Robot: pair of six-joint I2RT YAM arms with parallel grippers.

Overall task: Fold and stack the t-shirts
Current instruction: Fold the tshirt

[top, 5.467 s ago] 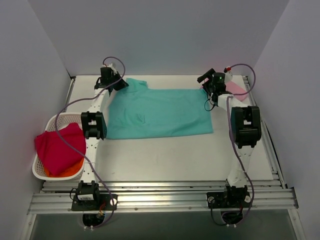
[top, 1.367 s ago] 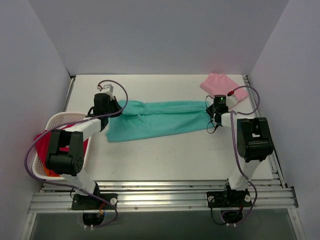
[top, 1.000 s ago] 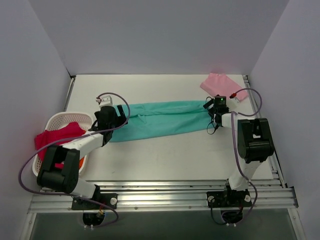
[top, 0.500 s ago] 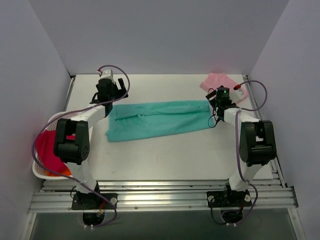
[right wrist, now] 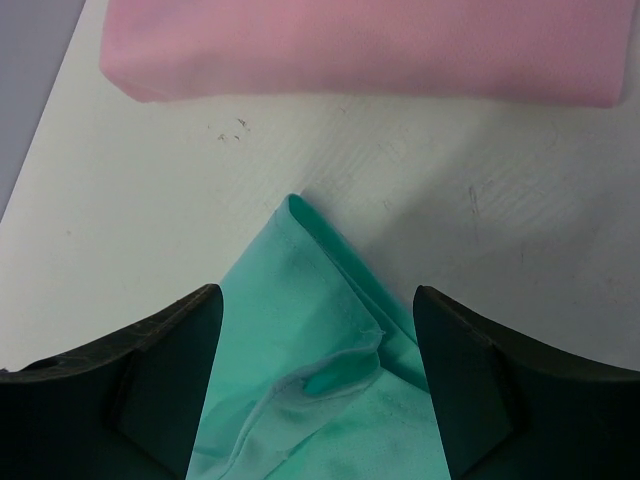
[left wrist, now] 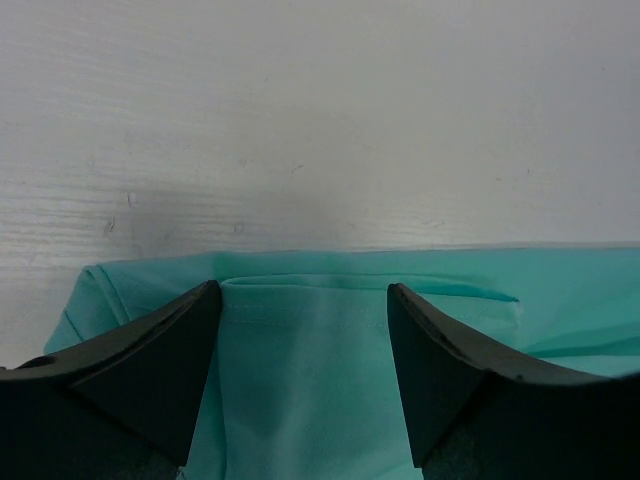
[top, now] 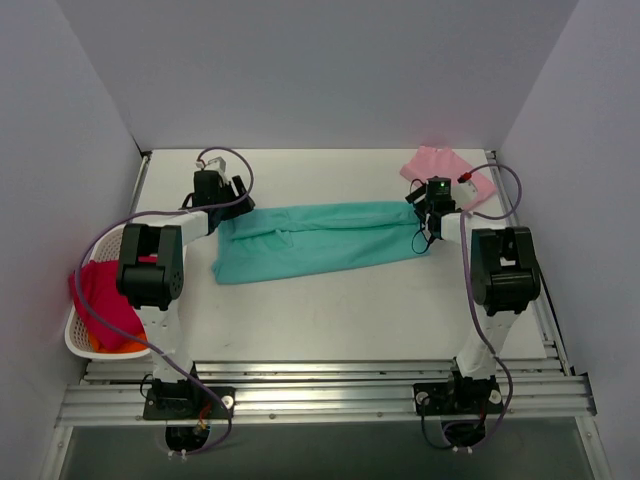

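The teal-green t-shirt [top: 320, 238] lies across the table folded into a long strip. My left gripper [top: 233, 202] is at the strip's far left corner; in the left wrist view the left gripper [left wrist: 303, 290] stands open, its fingers either side of the teal t-shirt's [left wrist: 310, 390] folded edge. My right gripper [top: 424, 204] is at the far right corner, and the right gripper [right wrist: 317, 295] is open too, with the pointed corner of the teal t-shirt [right wrist: 290, 300] between its fingers. The pale pink t-shirt [top: 445, 168] lies folded just beyond, and the right wrist view has this pink t-shirt [right wrist: 370, 45] along its top.
A white lattice basket [top: 78, 345] stands at the table's left edge with a red cloth [top: 103, 298] and something orange [top: 128, 345] in it. Walls close in on the left, back and right. An aluminium rail [top: 320, 395] runs along the near edge.
The teal shirt went from lying flat to a long folded strip. In the last half second my left gripper came down to the strip's far left corner and narrowed; the right shifted slightly.
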